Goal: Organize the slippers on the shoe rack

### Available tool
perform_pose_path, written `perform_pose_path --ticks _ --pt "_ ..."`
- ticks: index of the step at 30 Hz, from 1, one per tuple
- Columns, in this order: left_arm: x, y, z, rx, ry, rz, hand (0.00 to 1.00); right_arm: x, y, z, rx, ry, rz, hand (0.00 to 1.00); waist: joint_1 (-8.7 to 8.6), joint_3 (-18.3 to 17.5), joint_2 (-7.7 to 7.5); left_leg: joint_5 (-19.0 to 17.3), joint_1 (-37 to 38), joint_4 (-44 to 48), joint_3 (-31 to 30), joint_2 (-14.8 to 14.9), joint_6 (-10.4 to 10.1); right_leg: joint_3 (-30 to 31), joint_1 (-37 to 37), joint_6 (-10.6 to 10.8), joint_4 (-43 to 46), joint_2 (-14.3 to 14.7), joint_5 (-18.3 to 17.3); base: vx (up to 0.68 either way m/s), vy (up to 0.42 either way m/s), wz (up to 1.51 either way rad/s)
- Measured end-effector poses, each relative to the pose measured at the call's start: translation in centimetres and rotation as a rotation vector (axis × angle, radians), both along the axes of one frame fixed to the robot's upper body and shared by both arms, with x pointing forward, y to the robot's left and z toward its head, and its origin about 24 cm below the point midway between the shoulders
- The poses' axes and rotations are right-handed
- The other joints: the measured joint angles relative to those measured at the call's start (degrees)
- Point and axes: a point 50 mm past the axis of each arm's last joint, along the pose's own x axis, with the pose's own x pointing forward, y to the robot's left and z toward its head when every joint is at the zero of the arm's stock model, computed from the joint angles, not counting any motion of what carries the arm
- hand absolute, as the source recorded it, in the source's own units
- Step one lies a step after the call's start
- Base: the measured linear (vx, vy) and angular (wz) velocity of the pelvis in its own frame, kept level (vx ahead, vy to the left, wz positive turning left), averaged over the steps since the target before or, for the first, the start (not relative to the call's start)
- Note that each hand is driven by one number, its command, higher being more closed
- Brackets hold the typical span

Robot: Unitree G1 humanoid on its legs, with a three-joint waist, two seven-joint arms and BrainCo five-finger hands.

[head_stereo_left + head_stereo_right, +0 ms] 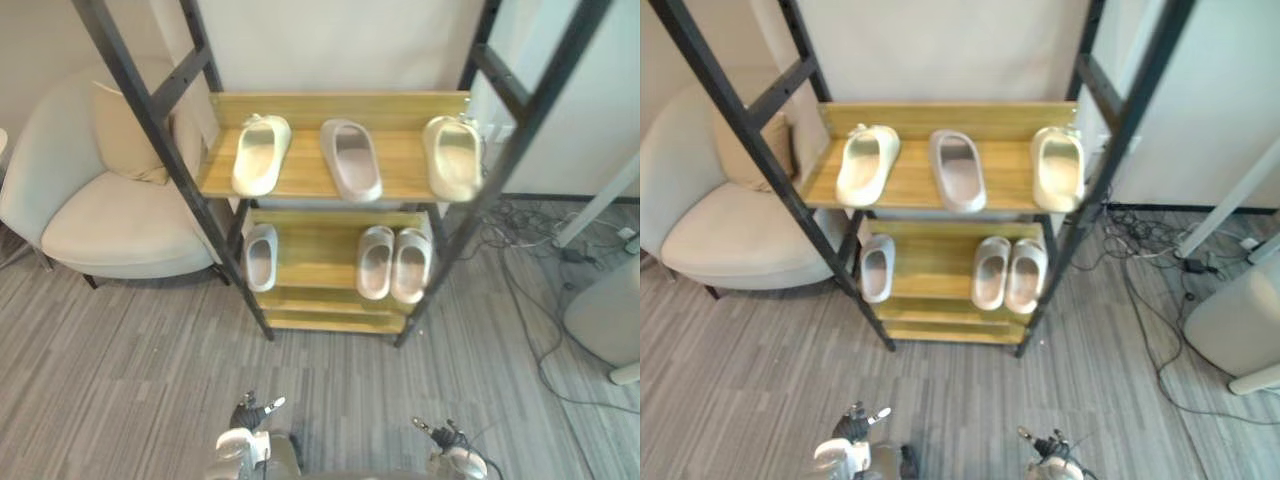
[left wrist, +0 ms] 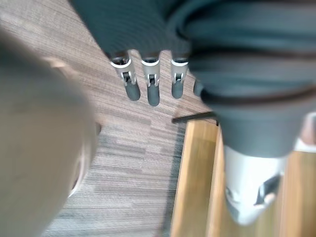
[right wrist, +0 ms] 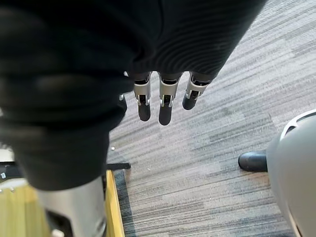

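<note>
Starting with the left eye view: the shoe rack (image 1: 340, 108), a black frame with wooden boards, stands at frame centre against a pale wall. On the upper shelf (image 1: 305, 175) there are three slippers, well apart. A cream slipper (image 1: 260, 152) lies at left, angled slightly. A grey slipper (image 1: 352, 158) lies in the middle, and a second cream slipper (image 1: 452, 155) lies at right, next to the frame post. On the lower shelf (image 1: 315, 255), a single pale slipper (image 1: 261, 256) lies at left. A pair of pale slippers (image 1: 377, 262) lies at right, side by side and close together. A cream armchair (image 1: 110, 215) sits at frame left, just beside the rack. The floor is grey striped carpet (image 1: 130, 380).

Right eye view: same layout. Loose cables (image 1: 1160, 300) trail over the carpet to the right of the rack.

Left wrist view: the left hand (image 2: 150, 94) has its fingers straight and relaxed in a row, holding nothing, above bare carpet. A wooden board of the rack shows at lower right.

Right wrist view: the right hand (image 3: 165, 106) has its fingers straight and slack and is empty, over carpet. A yellow wooden edge of the rack shows at lower left. A pale rounded object (image 3: 296, 163) with a black foot sits at frame right.
</note>
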Motion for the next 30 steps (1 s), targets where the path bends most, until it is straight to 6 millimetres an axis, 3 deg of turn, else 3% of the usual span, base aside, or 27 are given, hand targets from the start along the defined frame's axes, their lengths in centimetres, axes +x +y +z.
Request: perform_pose_path --ticks 5,6,8,9,11,12,13,14,15,17,20,25,30 --pt "-1.2 1.0 -0.5 0.031 0.056 -0.021 0.00 0.4 0.1 0.0 0.004 -0.004 0.009 0.00 0.37 0.0 -0.33 -1.4 4.7 -0.1 -0.2 -0.4 0.9 2.1 1.0 0.1 5.4 -0.7 2.6 0.26 0.044 -0.06" --pt "-1.4 0.7 -0.6 0.022 0.067 -0.020 0.00 0.4 -0.2 0.1 -0.004 -0.002 0.013 0.00 0.36 -0.3 0.58 -2.5 5.5 -0.7 -0.3 0.0 0.6 2.2 -1.5 1.1 11.1 -0.7 2.0 0.17 0.043 -0.19" --pt "-1.6 0.4 -0.7 0.020 0.077 -0.039 0.00 0.4 -0.3 0.1 -0.011 -0.001 0.023 0.00 0.14 -0.3 0.88 -3.8 8.5 -4.0 -0.4 0.1 0.3 2.1 -8.3 2.5 26.4 -2.5 1.2 0.16 0.022 -0.18" --pt "-1.6 0.4 -0.8 0.026 0.082 -0.057 0.00 0.5 -0.4 0.2 -0.019 -0.004 0.034 0.00 -0.11 0.0 0.65 -4.4 9.9 -5.1 -0.4 -0.3 0.0 1.6 -11.6 2.9 33.2 -4.0 -0.3 0.17 -0.023 -0.03" --pt "-1.9 0.7 -0.9 0.034 0.098 -0.063 0.00 0.5 -0.3 0.1 -0.022 0.001 0.057 0.00 -0.68 0.2 0.37 -4.6 11.8 -5.5 -0.7 0.0 0.2 -1.2 -15.1 1.4 35.9 -5.3 -6.0 0.20 -0.059 0.05" --pt "-1.9 0.7 -0.9 0.034 0.100 -0.063 0.00 0.5 -0.3 0.1 -0.022 -0.001 0.059 0.00 -0.85 0.3 0.39 -4.6 12.6 -5.8 -0.9 0.4 0.2 -2.2 -16.3 1.2 34.3 -5.3 -6.8 0.18 -0.125 0.20" --pt "-1.9 0.7 -0.9 0.036 0.102 -0.064 0.00 0.5 -0.3 0.1 -0.023 0.000 0.062 0.00 -1.12 0.2 0.29 -4.6 13.2 -6.1 -1.8 0.9 -0.1 -2.3 -17.3 1.1 27.3 -4.5 -6.1 0.14 -0.132 0.31" --pt "-2.0 0.9 -0.9 0.041 0.102 -0.065 0.00 0.3 -0.3 0.1 -0.021 0.006 0.063 0.00 -1.16 0.1 -0.30 -4.5 13.4 -6.2 -2.0 0.5 -1.0 -2.0 -17.2 1.0 21.8 -4.2 -3.5 0.15 -0.143 0.35" --pt "-2.0 1.6 -0.8 0.057 0.102 -0.067 0.00 -0.1 -0.1 -0.1 -0.015 0.018 0.063 0.00 -1.13 -0.4 -2.29 -5.0 13.5 -6.4 -2.8 -1.2 -2.4 -0.6 -17.1 -0.2 15.6 -4.5 0.7 0.17 -0.156 0.22" --pt "-2.3 0.8 -1.1 0.036 0.119 -0.059 0.00 -0.7 -1.1 -0.2 -0.033 0.039 0.056 0.00 -1.11 -1.1 0.74 -5.6 13.6 -7.3 -4.5 0.9 -4.0 -1.2 -15.2 -0.8 12.5 -2.1 1.0 0.18 -0.139 0.07" --pt "-2.7 -0.4 -1.3 0.005 0.133 -0.063 0.00 -0.9 -2.0 -0.1 -0.051 0.058 0.053 0.00 -1.15 -1.5 3.06 -5.1 15.2 -9.7 -5.7 2.8 -4.8 -1.8 -10.9 -1.7 4.8 1.3 4.0 0.14 -0.083 -0.09" --pt "-2.9 -0.2 -1.4 0.019 0.145 -0.078 0.00 -1.5 -2.1 -0.3 -0.049 0.077 0.050 0.00 -1.52 -2.5 2.40 -4.6 16.6 -11.3 -6.7 2.6 -4.7 -1.5 -7.9 -1.5 -1.1 2.4 6.5 0.08 -0.022 -0.05" --pt "-2.9 0.4 -1.4 0.033 0.150 -0.079 0.00 -1.9 -1.9 -0.5 -0.042 0.094 0.049 0.00 -1.55 -2.3 1.14 -4.6 16.7 -11.1 -6.9 0.3 -4.7 -1.0 -5.2 0.0 -6.4 0.9 9.6 0.02 0.095 -0.01"
